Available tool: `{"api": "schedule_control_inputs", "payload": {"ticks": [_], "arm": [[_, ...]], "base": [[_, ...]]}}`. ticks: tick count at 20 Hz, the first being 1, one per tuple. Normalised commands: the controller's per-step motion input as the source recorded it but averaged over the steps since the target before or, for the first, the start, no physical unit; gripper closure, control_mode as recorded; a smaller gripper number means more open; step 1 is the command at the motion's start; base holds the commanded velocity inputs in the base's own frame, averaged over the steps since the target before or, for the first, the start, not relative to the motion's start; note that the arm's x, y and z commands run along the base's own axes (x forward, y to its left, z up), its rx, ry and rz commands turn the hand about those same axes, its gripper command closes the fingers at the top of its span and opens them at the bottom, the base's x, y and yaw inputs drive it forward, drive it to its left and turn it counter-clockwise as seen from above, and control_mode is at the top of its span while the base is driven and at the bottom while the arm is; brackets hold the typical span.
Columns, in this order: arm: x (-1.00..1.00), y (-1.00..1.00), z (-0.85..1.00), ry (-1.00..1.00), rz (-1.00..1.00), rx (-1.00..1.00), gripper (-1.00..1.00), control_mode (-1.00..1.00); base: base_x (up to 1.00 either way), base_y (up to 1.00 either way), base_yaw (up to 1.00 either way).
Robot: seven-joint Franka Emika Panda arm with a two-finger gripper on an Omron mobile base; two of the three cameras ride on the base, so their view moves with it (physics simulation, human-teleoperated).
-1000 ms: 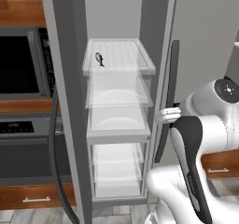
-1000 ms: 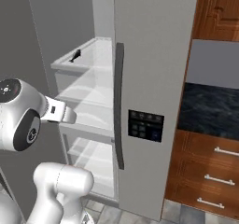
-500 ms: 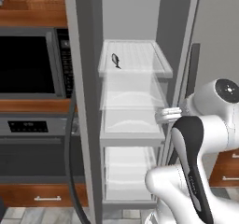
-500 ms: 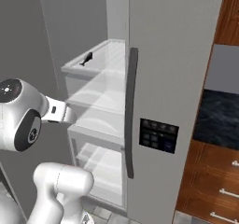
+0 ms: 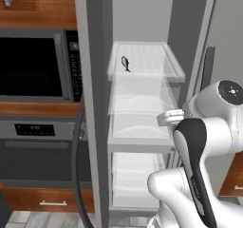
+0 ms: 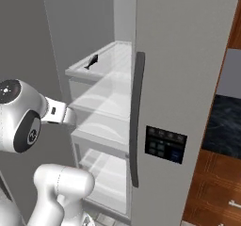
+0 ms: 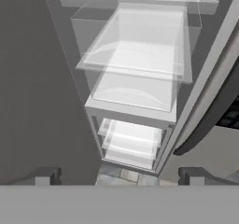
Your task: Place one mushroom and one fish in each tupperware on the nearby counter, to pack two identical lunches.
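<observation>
microwave (image 5: pixel 33 65) left of fridge, unused | dark fish (image 5: pixel 125 63) on fridge's top shelf (image 5: pixel 147 61), front-left, stored cold and awaiting pickup | gripper (image 7: pixel 119 176) below that shelf, facing the fridge interior, fingers spread wide, grasping nothing | counter (image 6: pixel 225 126) right of fridge

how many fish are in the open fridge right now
1: a small dark grey-black fish lies on the upper clear shelf, near its front left edge. Others may be hidden in the frosted drawers below.
</observation>
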Motion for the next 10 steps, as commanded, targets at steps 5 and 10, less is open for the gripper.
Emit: {"api": "schedule_control_inputs", "payload": {"ticks": [5,10], "arm": [[0.00,0.00,0.00,0.00,0.00,0.00,-1.00,1.00],[0.00,0.00,0.00,0.00,0.00,0.00,-1.00,1.00]], "base": [[0.58,0.00,0.00],[0.56,0.02,0.00]]}}
